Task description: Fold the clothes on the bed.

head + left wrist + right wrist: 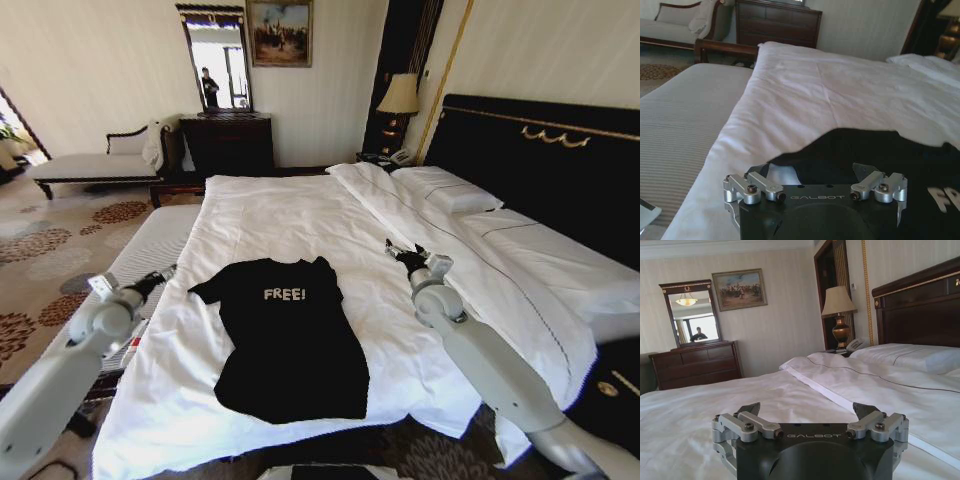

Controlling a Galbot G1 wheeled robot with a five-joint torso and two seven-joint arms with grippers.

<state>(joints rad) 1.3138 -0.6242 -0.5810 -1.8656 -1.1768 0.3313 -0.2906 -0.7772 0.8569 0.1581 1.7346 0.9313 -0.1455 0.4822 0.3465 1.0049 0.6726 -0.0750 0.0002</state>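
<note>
A black cotton T-shirt [290,345] lies flat, unfolded, on the white-duveted bed [300,215]; left gripper [163,275] at nine o'clock and right gripper [400,253] at two o'clock hover open, empty, needing grips.

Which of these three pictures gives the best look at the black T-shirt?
The head view: the whole T-shirt lies flat on the bed, with its "FREE!" lettering readable. The left wrist view catches one part of it up close, past the left gripper, with part of the lettering. The right wrist view looks across white bedding instead.

Bare white duvet [290,215] surrounds the black T-shirt [290,345]; pillows [450,190] crowd the headboard [560,160].
</note>
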